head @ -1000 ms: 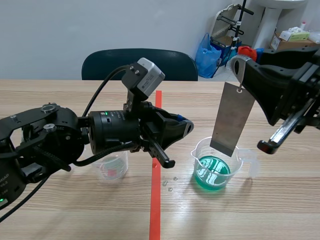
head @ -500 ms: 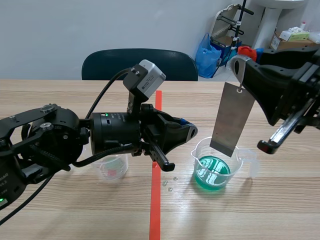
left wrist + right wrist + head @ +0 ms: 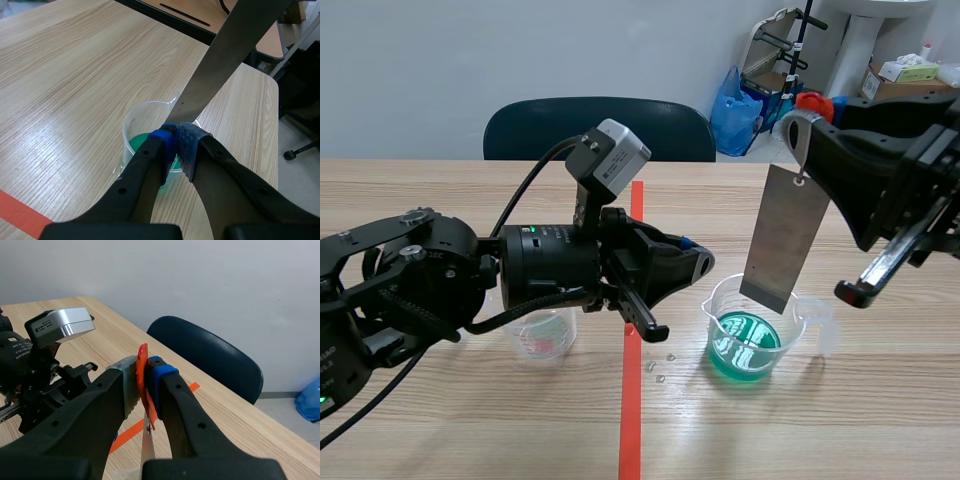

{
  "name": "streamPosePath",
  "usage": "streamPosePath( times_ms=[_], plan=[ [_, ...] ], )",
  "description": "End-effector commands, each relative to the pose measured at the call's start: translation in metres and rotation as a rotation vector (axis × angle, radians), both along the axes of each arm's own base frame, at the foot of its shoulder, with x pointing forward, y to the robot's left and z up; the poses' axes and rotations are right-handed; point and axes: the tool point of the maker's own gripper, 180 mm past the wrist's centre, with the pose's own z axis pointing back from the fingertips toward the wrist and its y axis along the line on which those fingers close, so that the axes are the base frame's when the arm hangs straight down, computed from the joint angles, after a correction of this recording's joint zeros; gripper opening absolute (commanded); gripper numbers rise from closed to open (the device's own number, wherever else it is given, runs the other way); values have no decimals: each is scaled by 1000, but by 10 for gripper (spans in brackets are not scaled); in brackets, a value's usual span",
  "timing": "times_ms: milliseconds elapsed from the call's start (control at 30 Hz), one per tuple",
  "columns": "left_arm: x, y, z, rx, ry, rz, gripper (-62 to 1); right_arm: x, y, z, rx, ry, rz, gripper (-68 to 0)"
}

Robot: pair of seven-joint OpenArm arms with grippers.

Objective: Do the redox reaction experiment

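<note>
My right gripper (image 3: 146, 373) is clamped on the orange tab (image 3: 143, 358), with the metal plate (image 3: 782, 240) dangling just inside the beaker (image 3: 752, 335), I think. My left gripper (image 3: 178, 136) is closed and empty. Any swing of the plate could tip the beaker.

left arm (image 3: 420, 280): white lettering low on the housing, cut off at the frame edge, not legible; small white print on its body in the right wrist view, too small to read
small beaker (image 3: 542, 335): red scale marks; figures unreadable
cardboard box (image 3: 905, 82): markings too small to make out
</note>
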Motion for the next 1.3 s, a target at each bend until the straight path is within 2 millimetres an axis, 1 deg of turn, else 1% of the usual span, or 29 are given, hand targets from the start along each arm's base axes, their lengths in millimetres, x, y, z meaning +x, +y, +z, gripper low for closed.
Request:
streamPosePath(
  times_ms=[0,100,200,300,400,467,567,633,700,800,900,1000,1033,1067,1133,1200,1267],
  plan=[
    [0,-7,17,-49,-25,-7,-582,0,1,13,19,-38,13,-660],
    [1,2,12,-32,-21,5,-582,0,1,13,19,-38,13,-660],
    [7,26,10,-31,-35,56,-582,0,1,13,19,-38,13,-660],
    [12,66,11,-21,-59,139,-582,0,1,13,19,-38,13,-660],
    [11,110,13,24,-80,219,-582,0,1,13,19,-38,13,-660],
    [6,141,14,53,-89,274,-582,0,1,13,19,-38,13,-660],
    [-9,184,16,62,-92,351,-582,0,1,13,19,-38,13,-660],
    [-23,210,13,62,-76,407,-582,0,1,13,19,-38,13,-660],
    [-41,233,7,82,-64,456,-582,0,1,13,19,-38,13,-660],
    [-75,257,-7,164,-65,488,-581,0,1,13,19,-38,13,-660],
    [-113,269,-21,239,-41,489,-581,0,1,13,19,-38,13,-660],
    [-154,271,-36,304,3,460,-578,0,1,13,19,-38,13,-660],
    [-167,271,-39,323,16,454,-566,0,1,13,19,-38,13,-660],
    [-178,272,-43,341,30,450,-543,0,1,13,19,-38,13,-660],
    [-197,274,-48,379,49,457,-469,0,1,13,19,-38,13,-660],
    [-211,279,-53,425,66,471,-370,0,1,13,19,-38,13,-660],
    [-221,284,-56,464,75,502,-248,0,1,13,19,-39,13,-660]
  ],
)
